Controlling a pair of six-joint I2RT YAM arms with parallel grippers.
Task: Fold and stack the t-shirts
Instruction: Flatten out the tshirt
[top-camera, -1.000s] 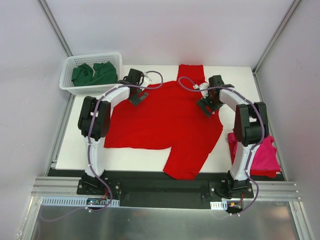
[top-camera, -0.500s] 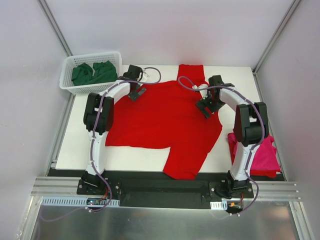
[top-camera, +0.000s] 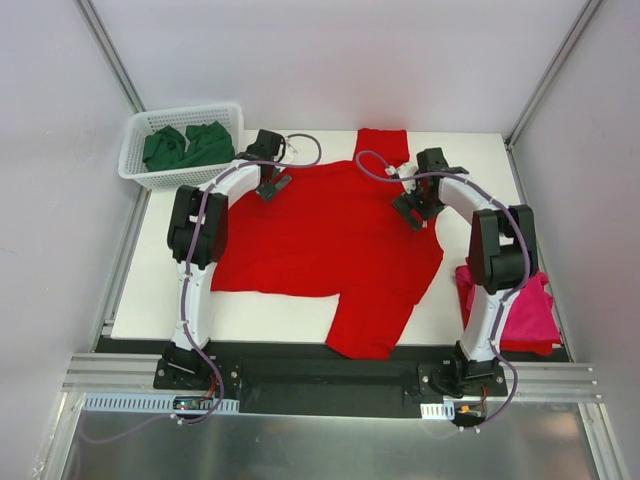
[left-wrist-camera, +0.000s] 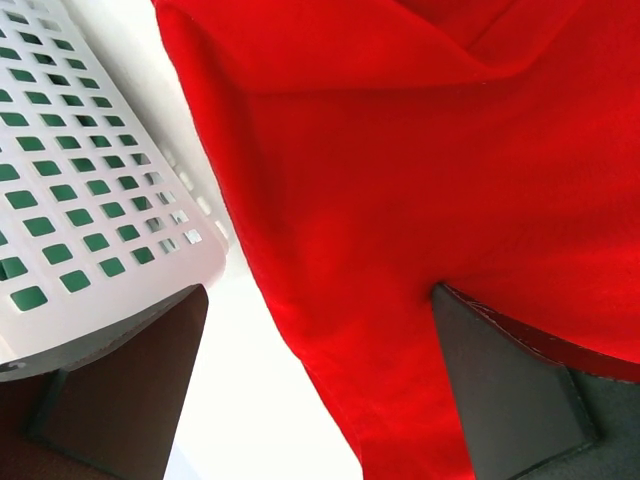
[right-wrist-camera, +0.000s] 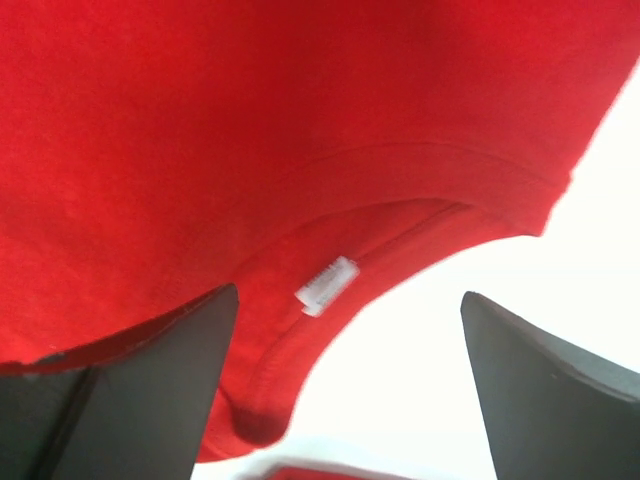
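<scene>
Left gripper (top-camera: 268, 187), wide open, hovers over the red t-shirt (top-camera: 330, 240) near the far-left corner of the tabletop (top-camera: 260, 316); right gripper (top-camera: 414, 212), equally wide, above its collar (right-wrist-camera: 420, 185)

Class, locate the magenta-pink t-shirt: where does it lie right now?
In the top view, the magenta-pink t-shirt lies at the near right edge of the table, partly behind the right arm, right of the spread red t-shirt.

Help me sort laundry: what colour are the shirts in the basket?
Dark green; the shirts show best in the top external view.
</scene>
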